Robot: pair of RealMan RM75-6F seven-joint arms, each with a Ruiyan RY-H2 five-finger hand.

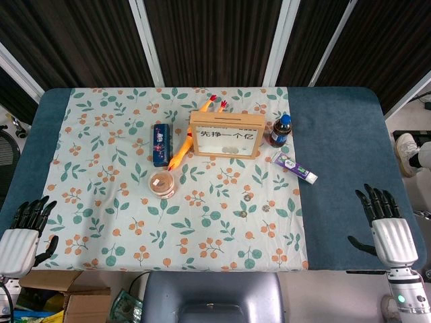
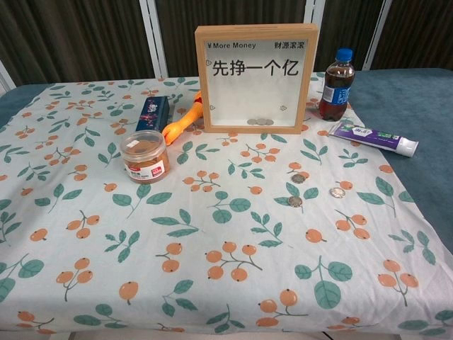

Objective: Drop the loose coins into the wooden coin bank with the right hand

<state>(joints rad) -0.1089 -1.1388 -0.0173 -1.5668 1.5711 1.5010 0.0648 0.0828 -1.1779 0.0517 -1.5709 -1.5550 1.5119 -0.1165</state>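
The wooden coin bank (image 1: pixel 225 134) (image 2: pixel 256 78) stands upright at the back centre of the floral cloth, with a few coins lying inside behind its window. Three loose coins lie flat on the cloth in front of it, to the right: one nearest the bank (image 1: pixel 247 198) (image 2: pixel 299 178), one closer to me (image 1: pixel 243 214) (image 2: pixel 295 201), and one further right (image 1: pixel 265 208) (image 2: pixel 337 192). My right hand (image 1: pixel 387 225) hovers at the table's near right edge, fingers spread, holding nothing, well away from the coins. My left hand (image 1: pixel 23 232) sits at the near left edge, also empty. Neither hand shows in the chest view.
A round lidded jar (image 1: pixel 161 183) (image 2: pixel 144 156), a blue tin (image 1: pixel 159 144) and a yellow rubber chicken (image 1: pixel 180 153) lie left of the bank. A dark bottle (image 1: pixel 281 130) (image 2: pixel 335 83) and a toothpaste tube (image 1: pixel 294 167) (image 2: pixel 371 137) sit to its right.
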